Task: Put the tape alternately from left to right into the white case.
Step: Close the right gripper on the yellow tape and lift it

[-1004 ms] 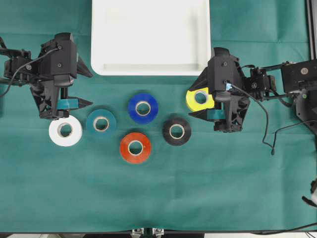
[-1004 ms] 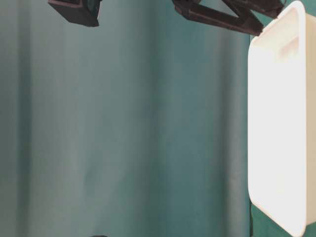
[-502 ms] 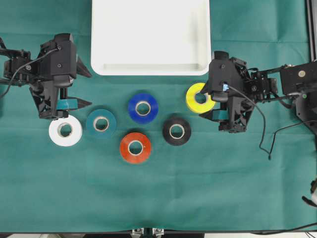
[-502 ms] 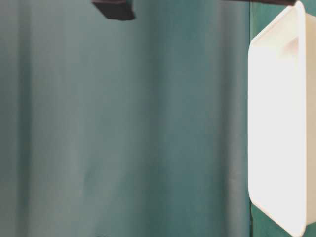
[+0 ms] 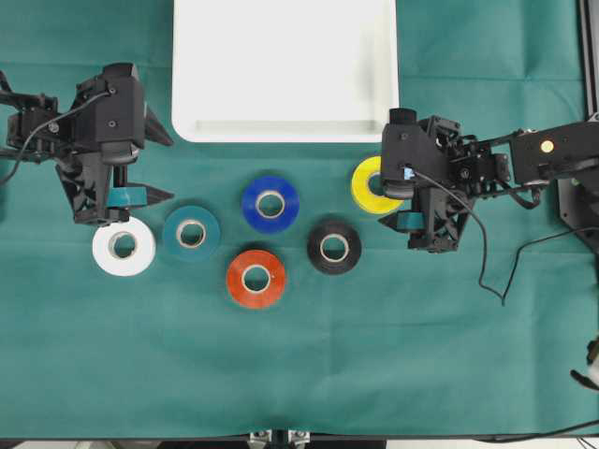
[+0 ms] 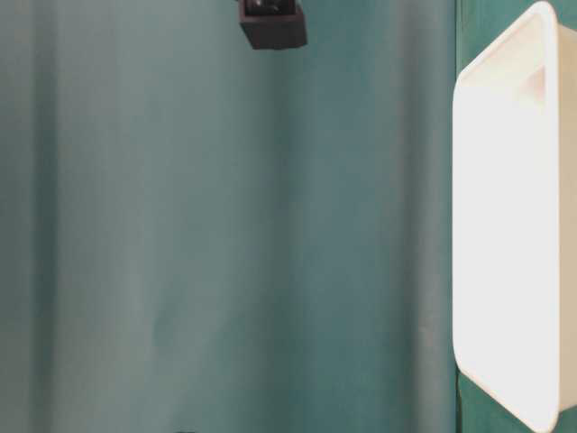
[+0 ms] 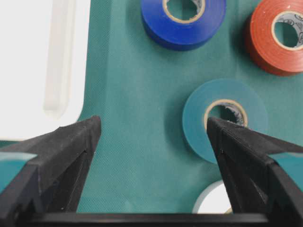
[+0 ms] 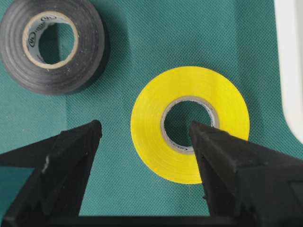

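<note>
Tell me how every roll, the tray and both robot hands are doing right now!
white case: nothing in it.
white tape: flat on the cloth.
teal tape: flat on the cloth.
blue tape: flat on the cloth.
red tape: flat on the cloth.
black tape: flat on the cloth.
yellow tape: flat, not gripped.
left hand: open, holding nothing.
right hand: open, one finger over the yellow tape's hole.
</note>
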Controlling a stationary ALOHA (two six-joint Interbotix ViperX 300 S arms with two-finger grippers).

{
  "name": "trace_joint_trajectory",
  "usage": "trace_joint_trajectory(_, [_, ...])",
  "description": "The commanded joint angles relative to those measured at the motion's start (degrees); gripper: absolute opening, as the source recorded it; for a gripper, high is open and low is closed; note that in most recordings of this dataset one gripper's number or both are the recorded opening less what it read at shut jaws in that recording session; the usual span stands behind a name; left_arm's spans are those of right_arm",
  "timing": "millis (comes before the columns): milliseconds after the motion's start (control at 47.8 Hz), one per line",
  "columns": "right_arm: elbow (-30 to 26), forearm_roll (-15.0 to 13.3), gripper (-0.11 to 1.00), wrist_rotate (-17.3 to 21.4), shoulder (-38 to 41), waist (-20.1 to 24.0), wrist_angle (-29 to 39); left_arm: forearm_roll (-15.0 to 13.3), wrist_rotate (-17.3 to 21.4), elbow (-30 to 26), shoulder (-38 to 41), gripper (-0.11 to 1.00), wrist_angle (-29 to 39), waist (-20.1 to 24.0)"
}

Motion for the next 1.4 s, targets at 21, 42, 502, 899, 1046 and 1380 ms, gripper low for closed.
trace_joint_trajectory(21, [-0.8, -0.3, 0.80, 0.1, 0.5, -0.3, -0.7, -0.1, -0.1, -0.8, -0.4, 0.75, -0.1, 0.2])
trace_joint_trajectory(42, [-0.8, -0.3, 0.80, 0.1, 0.8, -0.4, -0.8, -0.1, -0.1, -0.8, -0.4, 0.76, -0.2, 0.2])
trace_joint_trajectory(502, [-2.7, -1.8, 0.80, 0.1, 7.5, -1.1, -2.9, -0.1, -0.2, -0.6, -0.4, 0.76, -0.1, 0.2])
trace_joint_trajectory(899, [-4.0, -1.9, 0.60, 0.0, 8.6, -1.2, -2.7, -0.1, -0.2, -0.5, -0.4, 0.75, -0.1, 0.2])
trace_joint_trajectory(1046, [-3.7, -2.4, 0.30, -0.1, 8.6, -1.2, -2.5, -0.1, -0.1, -0.5, -0.4, 0.75, -0.1, 0.2])
trace_joint_trajectory(1380, [-4.7, -2.4, 0.30, 0.1, 8.1, -1.1, -0.3, -0.1, -0.1, -0.5, -0.4, 0.75, -0.1, 0.2])
